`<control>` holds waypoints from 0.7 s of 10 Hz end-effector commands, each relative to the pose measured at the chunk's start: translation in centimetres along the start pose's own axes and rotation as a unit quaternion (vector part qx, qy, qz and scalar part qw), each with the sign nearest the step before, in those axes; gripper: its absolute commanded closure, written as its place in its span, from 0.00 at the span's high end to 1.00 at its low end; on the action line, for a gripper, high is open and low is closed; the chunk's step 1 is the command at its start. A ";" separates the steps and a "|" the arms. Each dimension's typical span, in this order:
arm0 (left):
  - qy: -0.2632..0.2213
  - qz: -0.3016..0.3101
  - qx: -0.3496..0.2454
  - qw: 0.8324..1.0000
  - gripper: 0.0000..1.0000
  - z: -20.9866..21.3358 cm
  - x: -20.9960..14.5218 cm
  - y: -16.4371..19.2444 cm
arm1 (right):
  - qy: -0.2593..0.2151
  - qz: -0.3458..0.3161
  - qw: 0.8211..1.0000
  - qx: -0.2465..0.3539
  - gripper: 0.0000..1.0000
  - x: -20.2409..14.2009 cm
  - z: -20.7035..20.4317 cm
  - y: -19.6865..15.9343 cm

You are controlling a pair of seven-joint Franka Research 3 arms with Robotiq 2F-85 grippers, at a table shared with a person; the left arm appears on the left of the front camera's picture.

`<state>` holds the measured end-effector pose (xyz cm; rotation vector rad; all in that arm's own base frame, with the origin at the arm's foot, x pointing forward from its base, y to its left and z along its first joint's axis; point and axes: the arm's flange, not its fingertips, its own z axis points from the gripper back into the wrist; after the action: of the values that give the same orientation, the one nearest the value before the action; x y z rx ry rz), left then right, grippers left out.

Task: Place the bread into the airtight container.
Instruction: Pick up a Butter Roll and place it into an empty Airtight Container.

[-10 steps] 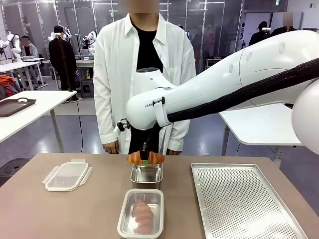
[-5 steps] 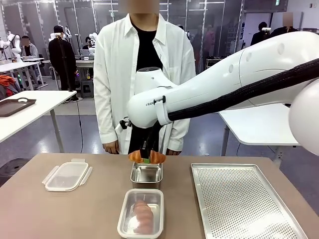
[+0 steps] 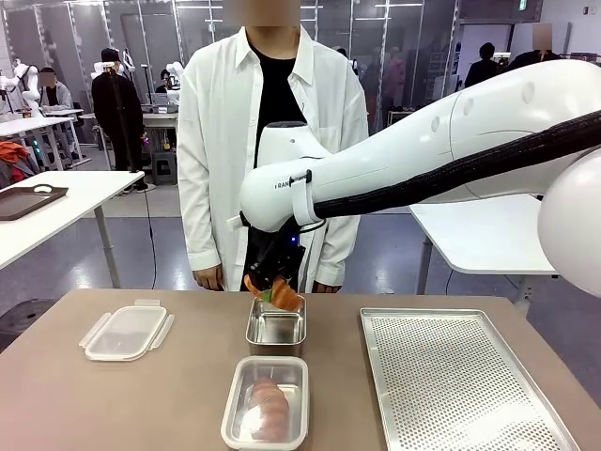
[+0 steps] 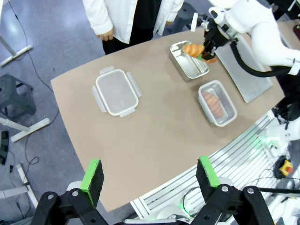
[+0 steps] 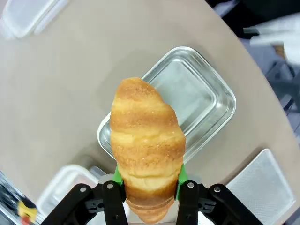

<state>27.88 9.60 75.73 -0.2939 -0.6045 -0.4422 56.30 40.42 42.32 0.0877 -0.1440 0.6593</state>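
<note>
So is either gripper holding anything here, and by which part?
The right gripper pinches the bread across its middle, above the metal container; the left gripper is open and empty.

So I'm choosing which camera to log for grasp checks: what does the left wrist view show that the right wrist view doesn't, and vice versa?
Left wrist view: the left claw open above the table, the person's hand, food lying in the clear container. Right wrist view: close up, green pads of the right claw pinching the bread across its middle. Both: that bread held over the steel container, plus the lid.
</note>
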 end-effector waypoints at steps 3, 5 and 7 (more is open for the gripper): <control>0.000 -0.007 -0.001 1.000 1.00 0.2 0.1 0.0 | -0.043 -0.225 0.973 -0.018 0.45 0.0 -2.3 1.4; 0.000 -0.007 -0.001 1.000 1.00 0.2 0.1 0.0 | -0.034 -0.271 0.962 -0.018 0.45 0.0 -3.8 1.2; 0.000 -0.007 -0.001 1.000 1.00 0.2 0.1 0.0 | -0.018 -0.292 0.956 -0.025 0.45 0.1 -5.1 1.2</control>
<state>27.88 9.60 75.73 -0.2939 -0.6045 -0.4422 56.52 41.82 37.68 0.1174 -0.1493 0.1015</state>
